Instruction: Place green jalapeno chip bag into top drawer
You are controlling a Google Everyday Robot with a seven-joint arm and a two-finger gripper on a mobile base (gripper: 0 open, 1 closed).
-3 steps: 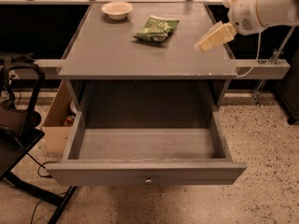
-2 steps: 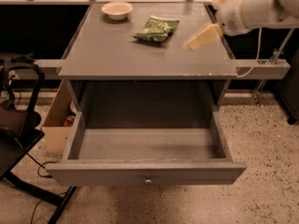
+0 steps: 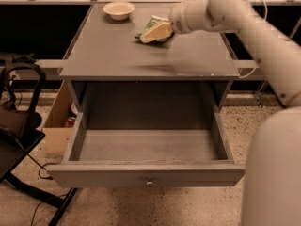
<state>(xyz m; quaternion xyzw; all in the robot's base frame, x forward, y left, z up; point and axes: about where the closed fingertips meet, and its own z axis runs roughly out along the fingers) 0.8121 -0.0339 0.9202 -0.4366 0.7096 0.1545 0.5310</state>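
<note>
The green jalapeno chip bag (image 3: 152, 22) lies on the back of the grey cabinet top (image 3: 117, 55), just right of a white bowl. My gripper (image 3: 156, 32) hovers over the bag's front edge and covers most of it; whether it touches the bag does not show. The top drawer (image 3: 146, 173) is pulled wide open below, with its small metal knob (image 3: 149, 182) at the front centre. Its inside is grey and empty.
A white bowl (image 3: 118, 9) stands at the back left of the top. A cardboard box (image 3: 59, 121) and a black chair (image 3: 16, 121) stand left of the cabinet. My white arm (image 3: 263, 36) and body (image 3: 273, 173) fill the right side.
My gripper has swung left across the cabinet top from its right edge to the chip bag. The bag, bowl and drawer have not moved.
</note>
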